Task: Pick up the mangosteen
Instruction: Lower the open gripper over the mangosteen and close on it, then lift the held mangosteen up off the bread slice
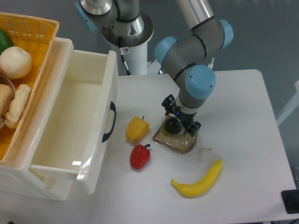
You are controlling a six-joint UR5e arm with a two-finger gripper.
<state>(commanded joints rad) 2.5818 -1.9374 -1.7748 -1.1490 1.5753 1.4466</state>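
Since only one fixed view is given, the mangosteen (174,124) is seen between the fingers of the gripper (180,127), above the wrapped bread slice (176,141). It is judged light, hard, glossy, slippery; best taken across its widest part. The jaws are not clamped; the fingers are spread wide.

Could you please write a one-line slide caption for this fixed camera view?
UR5e gripper lowered around the dark mangosteen above a wrapped bread slice, beside two peppers and a banana.

near-black mangosteen (173,124), red pepper (139,156), yellow pepper (137,129), yellow banana (198,180)
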